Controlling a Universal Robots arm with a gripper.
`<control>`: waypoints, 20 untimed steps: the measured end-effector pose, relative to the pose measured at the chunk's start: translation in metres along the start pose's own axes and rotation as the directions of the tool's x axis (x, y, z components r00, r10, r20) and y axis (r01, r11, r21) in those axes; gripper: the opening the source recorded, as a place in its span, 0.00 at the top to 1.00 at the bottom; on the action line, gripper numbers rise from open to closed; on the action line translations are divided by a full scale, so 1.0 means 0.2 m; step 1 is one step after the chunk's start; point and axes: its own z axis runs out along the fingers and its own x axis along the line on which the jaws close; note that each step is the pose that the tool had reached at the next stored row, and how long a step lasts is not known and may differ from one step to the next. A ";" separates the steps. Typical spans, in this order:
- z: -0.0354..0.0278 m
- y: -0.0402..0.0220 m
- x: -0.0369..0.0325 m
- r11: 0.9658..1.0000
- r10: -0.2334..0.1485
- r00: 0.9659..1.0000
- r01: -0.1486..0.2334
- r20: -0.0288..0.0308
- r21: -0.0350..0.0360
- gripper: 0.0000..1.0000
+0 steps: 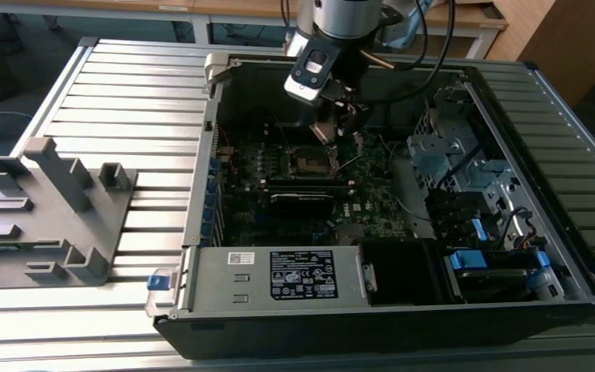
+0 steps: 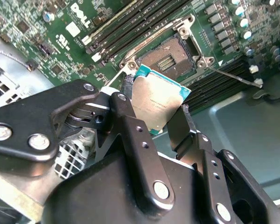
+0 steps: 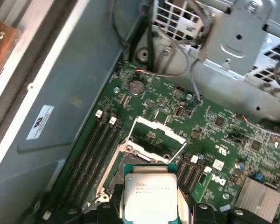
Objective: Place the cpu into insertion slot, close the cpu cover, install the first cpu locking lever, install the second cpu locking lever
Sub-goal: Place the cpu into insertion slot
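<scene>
Silver cpu (image 2: 156, 105) clamped in pincer (image 2: 155, 104), near open insertion slot (image 2: 170, 56) inside computer case (image 1: 380, 322).

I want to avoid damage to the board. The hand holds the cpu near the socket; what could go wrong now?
1. The hand grips the cpu only by two edges; it might slip and drop onto the insertion slot.
2. In the second wrist view the cpu looks turned against the slot's outline; lowered so, it could damage the contacts.
</scene>
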 end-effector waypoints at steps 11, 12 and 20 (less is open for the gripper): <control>0.000 0.000 0.000 1.000 0.009 1.000 -0.009 0.001 0.000 0.46; 0.000 0.000 0.000 1.000 0.010 1.000 -0.010 0.001 0.000 0.46; 0.000 0.000 0.000 1.000 0.028 1.000 -0.028 0.002 0.000 0.46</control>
